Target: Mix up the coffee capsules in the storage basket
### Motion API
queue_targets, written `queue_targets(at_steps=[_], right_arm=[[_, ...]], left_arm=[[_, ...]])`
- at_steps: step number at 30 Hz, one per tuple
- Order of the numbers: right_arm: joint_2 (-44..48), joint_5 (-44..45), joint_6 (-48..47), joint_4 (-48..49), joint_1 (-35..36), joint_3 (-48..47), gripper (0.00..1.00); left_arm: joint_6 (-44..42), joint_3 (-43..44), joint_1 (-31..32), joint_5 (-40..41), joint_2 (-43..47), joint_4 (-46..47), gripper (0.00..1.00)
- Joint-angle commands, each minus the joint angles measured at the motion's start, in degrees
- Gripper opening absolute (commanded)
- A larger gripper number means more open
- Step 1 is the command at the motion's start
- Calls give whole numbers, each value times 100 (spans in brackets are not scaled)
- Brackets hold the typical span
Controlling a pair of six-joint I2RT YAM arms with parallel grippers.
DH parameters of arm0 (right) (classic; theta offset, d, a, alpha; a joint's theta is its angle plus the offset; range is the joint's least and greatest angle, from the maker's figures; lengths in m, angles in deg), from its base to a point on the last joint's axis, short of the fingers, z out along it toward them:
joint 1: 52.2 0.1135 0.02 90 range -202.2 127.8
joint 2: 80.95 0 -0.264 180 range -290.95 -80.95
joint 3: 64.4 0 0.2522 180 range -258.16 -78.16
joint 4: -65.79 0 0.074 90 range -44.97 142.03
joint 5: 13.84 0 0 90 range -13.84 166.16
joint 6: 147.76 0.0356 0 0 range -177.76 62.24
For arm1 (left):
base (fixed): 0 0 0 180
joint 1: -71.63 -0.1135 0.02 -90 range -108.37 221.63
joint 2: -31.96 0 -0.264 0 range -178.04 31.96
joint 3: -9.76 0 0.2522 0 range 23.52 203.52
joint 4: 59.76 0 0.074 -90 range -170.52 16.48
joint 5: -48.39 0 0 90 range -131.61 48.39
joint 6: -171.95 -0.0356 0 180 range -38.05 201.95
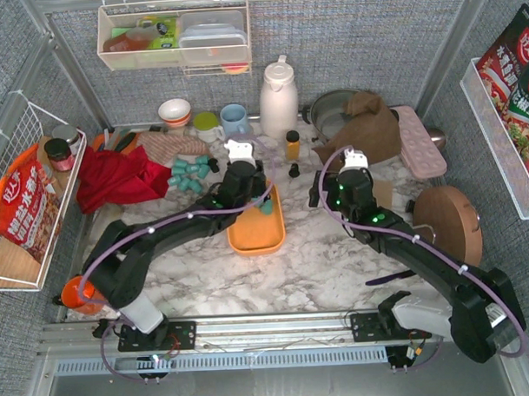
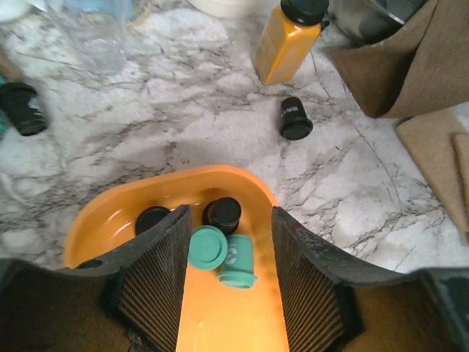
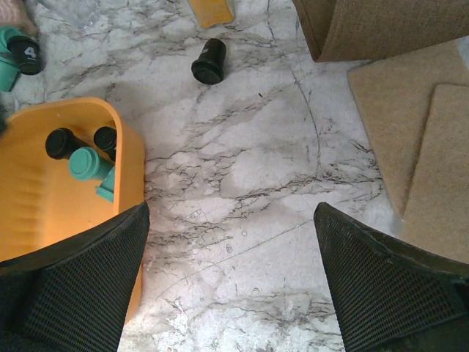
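The orange storage basket [image 1: 248,238] lies mid-table. Its far end [image 2: 110,213] holds two black coffee capsules [image 2: 222,213] and two teal ones [image 2: 238,262], also seen from the right wrist [image 3: 89,163]. My left gripper [image 2: 230,213] hangs over that end, open. The teal pair lies loose below its fingers [image 2: 157,279]. In the top view the left gripper [image 1: 258,203] hides most of this. More teal capsules [image 1: 187,175] are heaped left of the basket. One black capsule [image 2: 295,119] lies on the marble beyond it. My right gripper [image 3: 231,213] stands wide open over bare marble, right of the basket [image 3: 44,191].
An amber bottle [image 2: 287,40] stands just beyond the basket. A brown bag [image 1: 366,125] and tan mats [image 3: 410,147] lie to the right. A white jug [image 1: 278,98], cups and a red cloth [image 1: 116,177] crowd the back and left. A round wooden board [image 1: 448,222] sits far right.
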Motion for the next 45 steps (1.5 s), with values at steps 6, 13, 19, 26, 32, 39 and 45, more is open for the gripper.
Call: queue_targets(at_steps=[6,13,19,26,32,39,45], right_arm=[[-791,140,-54,32,11,-399,97],[-1997,231,-26,266,6,-1102,88],[-3181,220,-115,482,14,-2048,85],[-4335,143,-100,460,-3,-3046,79],[-5137,277,88,31,-3,-3905,72],[-5662,718,198,-620,-3,-4583,65],[-5925,841,265,-1089,-11,-5014,62]], left_arm=[[-801,-676,-12,299,1804,-891,59],[-1491,-1052,-1,-92,3201,-1714,73],[-1948,-1878,3,-268,4258,-1242,99],[-1921,-2174,-1,263,4724,-920,99],[-1775,-2136,-3,274,4813,-1056,99],[-1704,-2113,-4,273,4997,-1122,99],[-1705,-2151,-2,250,5110,-1067,99]])
